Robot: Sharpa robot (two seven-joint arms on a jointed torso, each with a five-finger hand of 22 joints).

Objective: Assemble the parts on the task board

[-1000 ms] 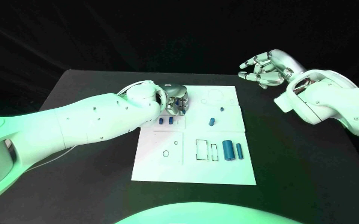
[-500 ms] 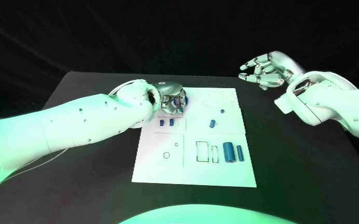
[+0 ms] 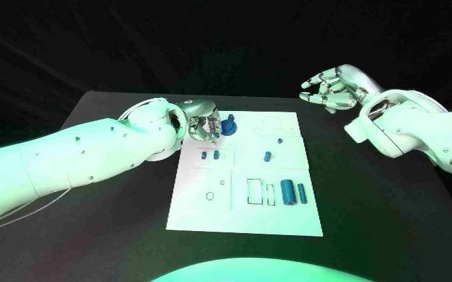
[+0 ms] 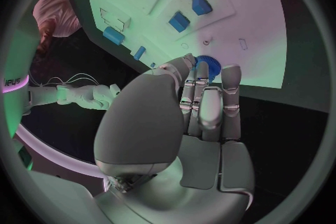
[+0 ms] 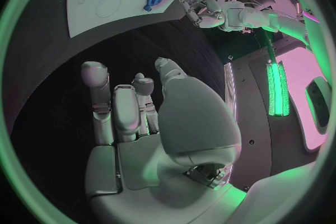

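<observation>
My left hand (image 3: 204, 126) is pinching a small blue piece, beside a blue toothed wheel, a plastic-looking gear (image 3: 229, 125), lying at the near-left corner of the far end of the white rectangular task board (image 3: 245, 213). In the left wrist view the fingertips (image 4: 202, 70) close together on the piece (image 4: 209, 65); I cannot tell whether it touches the board (image 4: 266, 39). I judge the piece light, rigid and a little slippery. The left arm reaches in low across the board's left edge, wrist turned so the fingers point towards the board's middle.

My right hand (image 3: 332, 89) hangs off the board's far-right corner above the black table (image 3: 113, 230), fingers loosely curled and apart, holding nothing. Other blue pieces, two short blocks (image 3: 209, 155) and a pair of cylinders (image 3: 293, 191), lie on the board.
</observation>
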